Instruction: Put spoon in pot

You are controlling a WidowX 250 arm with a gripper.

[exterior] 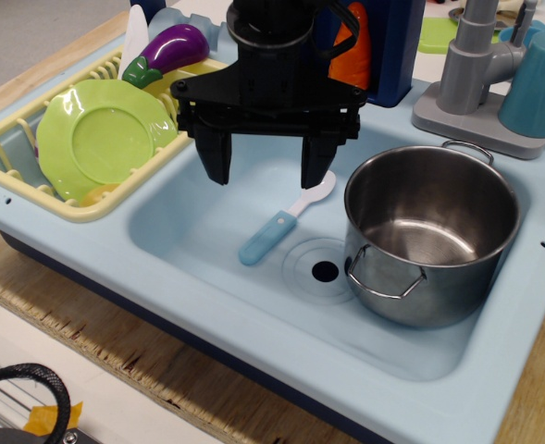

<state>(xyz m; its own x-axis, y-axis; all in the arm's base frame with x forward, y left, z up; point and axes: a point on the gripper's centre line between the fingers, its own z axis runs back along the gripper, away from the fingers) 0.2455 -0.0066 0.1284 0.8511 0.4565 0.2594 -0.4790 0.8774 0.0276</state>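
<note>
Black cable (pixel 22 384) curls at the near left corner of the table (pixel 142 347), well clear of the work. Beyond it the sink (pixel 253 296) holds the spoon (pixel 283 222) flat on its floor, blue handle toward the near edge, white bowl toward the far one. Over it hangs the gripper (pixel 266 171), fingers spread wide and holding nothing, seemingly lined up to close on the spoon. Just right stands the pot (pixel 429 231), upright, open and empty, apart from the spoon. Open basin floor lies left of the spoon; the dish rack (pixel 13 157) with its green plate (pixel 101 139) and the faucet (pixel 471 65) crowd the far corners.
</note>
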